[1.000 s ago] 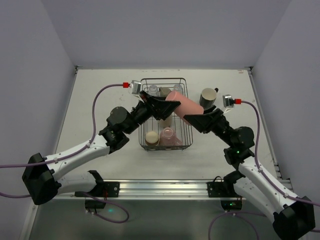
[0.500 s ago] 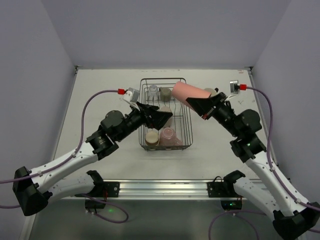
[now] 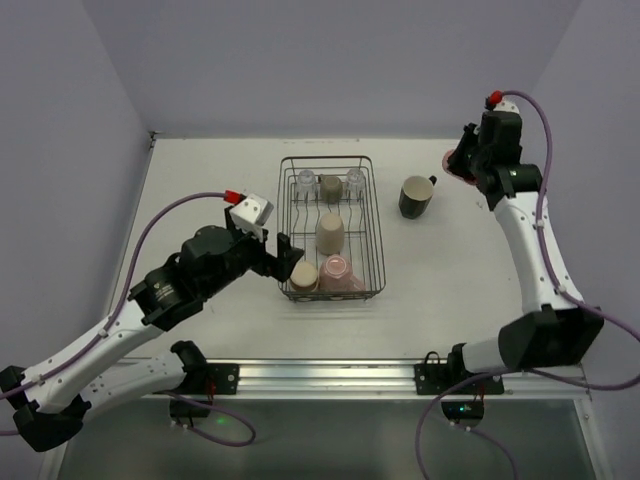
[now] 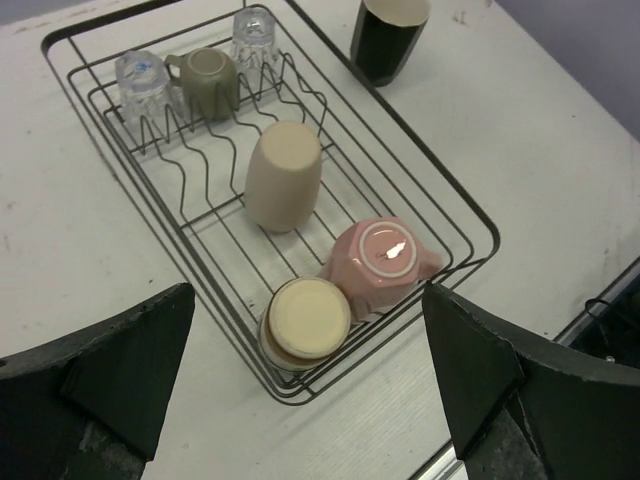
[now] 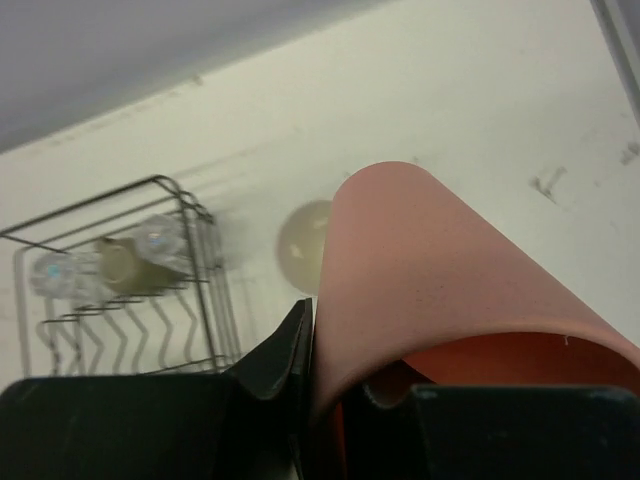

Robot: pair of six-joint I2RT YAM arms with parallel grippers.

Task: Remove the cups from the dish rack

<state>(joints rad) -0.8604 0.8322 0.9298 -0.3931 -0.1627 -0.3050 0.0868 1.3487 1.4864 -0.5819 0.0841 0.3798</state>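
Observation:
The black wire dish rack (image 3: pixel 379 232) holds two clear glasses (image 3: pixel 306 182) (image 3: pixel 355 180), a grey-brown cup (image 3: pixel 330 185), a beige cup (image 3: pixel 330 233), a pink cup (image 3: pixel 338 270) and a cream-bottomed cup (image 3: pixel 303 275). A black mug (image 3: pixel 415 196) stands on the table right of the rack. My right gripper (image 3: pixel 462 162) is shut on a pink tumbler (image 5: pixel 440 270), held high at the back right, beyond the mug. My left gripper (image 4: pixel 310 400) is open and empty above the rack's near corner, by the cream-bottomed cup (image 4: pixel 303 320) and the pink cup (image 4: pixel 380 260).
The table's back wall runs just behind my right gripper, and the right edge is close to it. The rail with the arm bases (image 3: pixel 330 375) runs along the near edge. In the right wrist view the black mug (image 5: pixel 305 245) lies between the tumbler and the rack (image 5: pixel 215 250).
My right gripper has carried the pink tumbler out of the rack, right and back past the black mug. My left gripper has drawn back from the rack's middle to its near left corner.

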